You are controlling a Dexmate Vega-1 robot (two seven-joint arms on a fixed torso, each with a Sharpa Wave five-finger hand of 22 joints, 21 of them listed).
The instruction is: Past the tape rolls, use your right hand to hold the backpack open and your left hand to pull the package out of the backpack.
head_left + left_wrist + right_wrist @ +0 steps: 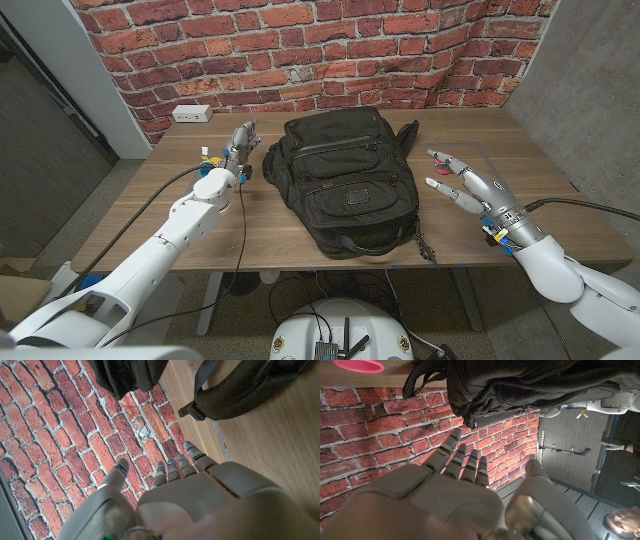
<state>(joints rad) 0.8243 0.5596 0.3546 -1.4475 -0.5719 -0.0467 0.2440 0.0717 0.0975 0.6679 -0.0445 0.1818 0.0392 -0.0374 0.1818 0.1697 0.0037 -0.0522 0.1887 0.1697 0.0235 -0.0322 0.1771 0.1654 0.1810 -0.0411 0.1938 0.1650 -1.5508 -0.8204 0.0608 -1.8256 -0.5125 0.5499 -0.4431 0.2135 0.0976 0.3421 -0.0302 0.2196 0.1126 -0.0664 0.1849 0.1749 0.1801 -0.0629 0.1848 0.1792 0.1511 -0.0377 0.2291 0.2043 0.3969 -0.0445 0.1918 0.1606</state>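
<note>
A black backpack (345, 180) lies on the wooden table (560, 200) with its front pocket facing up and its top toward me. What is inside it is hidden. My left hand (240, 148) stands just off the bag's left side, fingers stretched toward the wall and holding nothing. My right hand (462, 185) hovers to the right of the bag with fingers spread, apart from it. The left wrist view has my left hand (190, 495) before the backpack (125, 375) and its strap (240, 395). The right wrist view has my right hand (460, 490) facing the backpack (520, 385).
A white power strip (192, 113) lies at the table's back left by the brick wall. A pink round object (359, 365) sits on the table in the right wrist view. A person (620, 520) is at that view's edge.
</note>
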